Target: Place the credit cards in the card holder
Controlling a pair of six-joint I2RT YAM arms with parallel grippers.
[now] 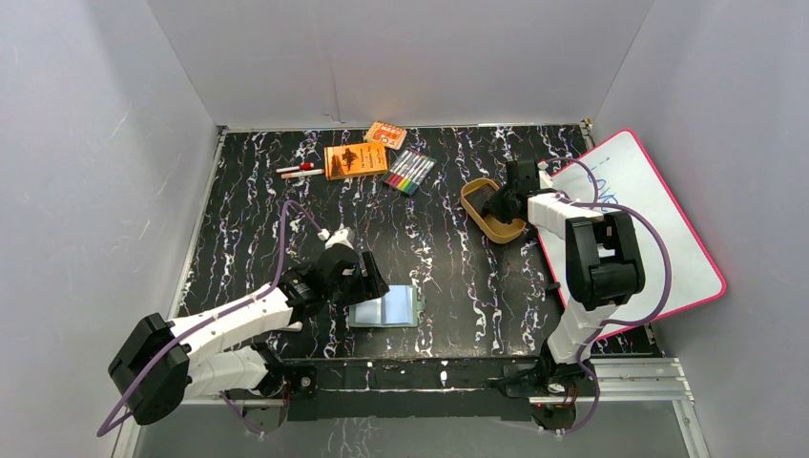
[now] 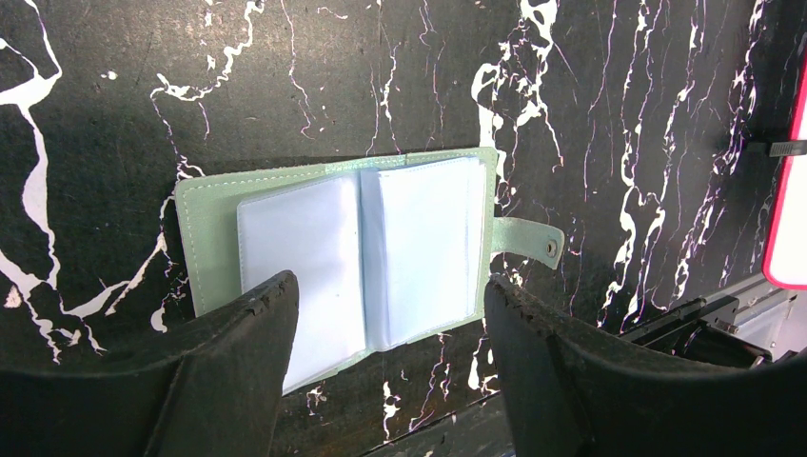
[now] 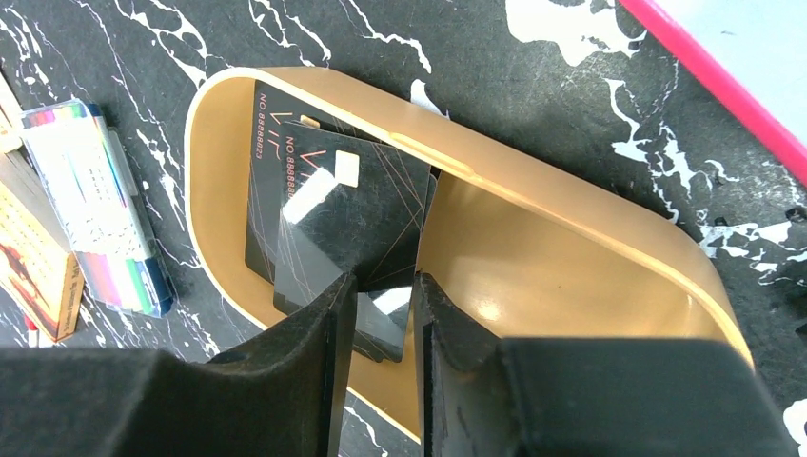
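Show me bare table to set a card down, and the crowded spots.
Bare: the middle stretch between the card holder and the marker pack, and the left strip from the pens down to the left arm. Crowded: the back row around the orange boxes, and the right side with tan tray and whiteboard.

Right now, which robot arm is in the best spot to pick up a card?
Right. The right gripper is in the tray, its fingers either side of one of the cards. The left gripper hangs open over the open wallet, away from them.
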